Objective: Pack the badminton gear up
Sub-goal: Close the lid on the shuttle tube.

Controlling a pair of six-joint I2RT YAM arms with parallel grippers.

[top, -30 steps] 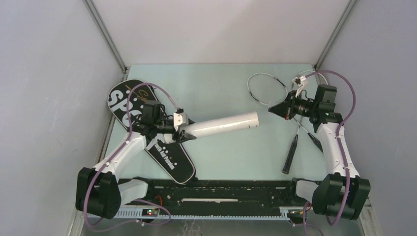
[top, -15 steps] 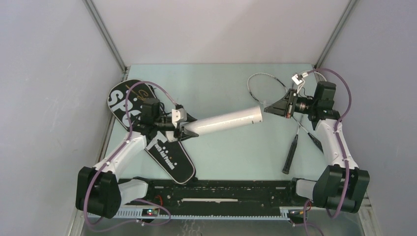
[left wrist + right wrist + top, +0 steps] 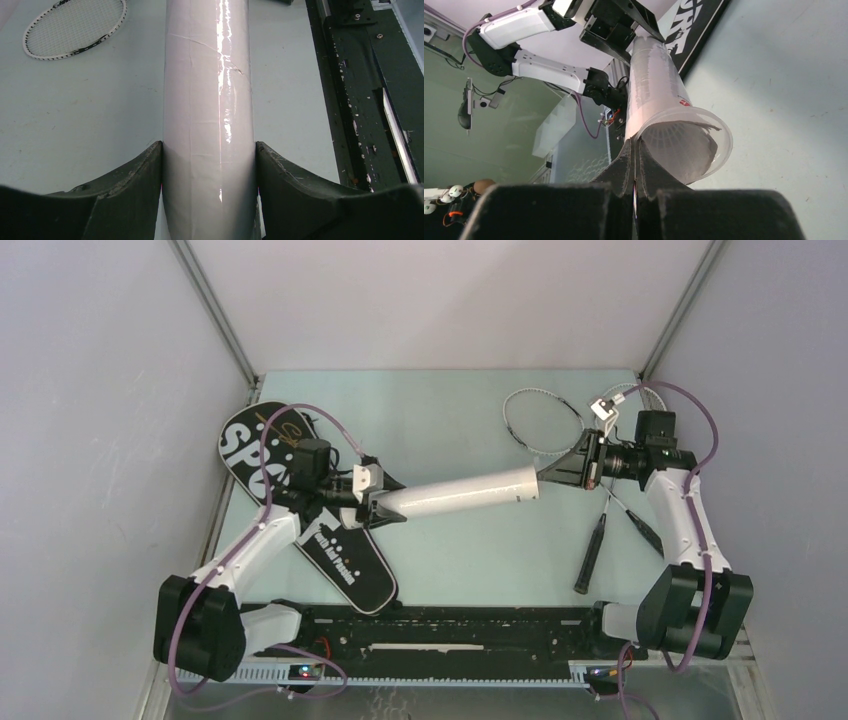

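Badminton gear is, by my reading, about a third packed. My left jaws stand fairly wide and are clamped on the tube (image 3: 460, 492) near its closed end; in the left wrist view both black fingers (image 3: 135, 175) press flat against its sides. It runs roughly level from that grip toward my right arm and seems to hang clear of the surface (image 3: 430, 410), though I cannot be sure of the gap.

My right jaws are fully closed, with their tips at the rim of the tube's open mouth. I see nothing gripped between them. Just inside the mouth, the right wrist view shows a white ribbed skirt (image 3: 679, 145), which I take for a shuttlecock. How many sit behind it I cannot tell. I see no loose shuttlecock anywhere around the tube.

Out from the tube's mouth end, one racquet (image 3: 75, 27) lies flat on the surface just past it. A second racquet (image 3: 590, 558) lies to the near side of the mouth, under my right arm, its black handle pointing toward the arm bases. Beneath the tube's gripped end lies the black bag (image 3: 350, 565), flat, with its white lettering partly hidden by my left arm. Whether it is unzipped I cannot tell.

So the shuttlecocks look stowed or nearly so. I judge that the tube has yet to be capped or set down, and neither racquet is in the bag.
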